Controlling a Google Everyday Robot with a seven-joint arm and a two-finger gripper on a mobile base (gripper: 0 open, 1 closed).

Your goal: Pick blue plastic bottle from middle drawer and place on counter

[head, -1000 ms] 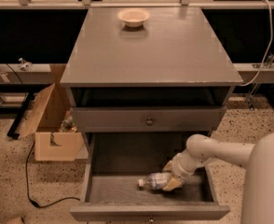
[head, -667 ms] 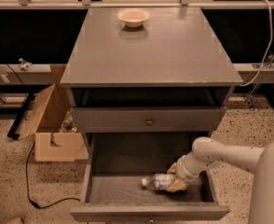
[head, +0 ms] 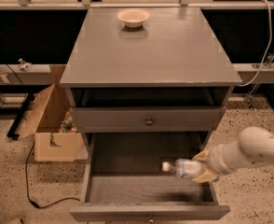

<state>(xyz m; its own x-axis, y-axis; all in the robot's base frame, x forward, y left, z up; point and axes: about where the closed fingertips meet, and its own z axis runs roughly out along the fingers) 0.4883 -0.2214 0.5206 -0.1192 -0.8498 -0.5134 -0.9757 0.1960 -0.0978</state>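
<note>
The gripper (head: 200, 168) sits over the right side of the open grey wooden middle drawer (head: 123, 186), tan fingers (head: 203, 157) clenched on the small clear plastic bottle (head: 183, 168), held horizontal, white cap leftward. Round cream bowl (head: 133, 17) rests on the matte grey tabletop (head: 151, 55).
</note>
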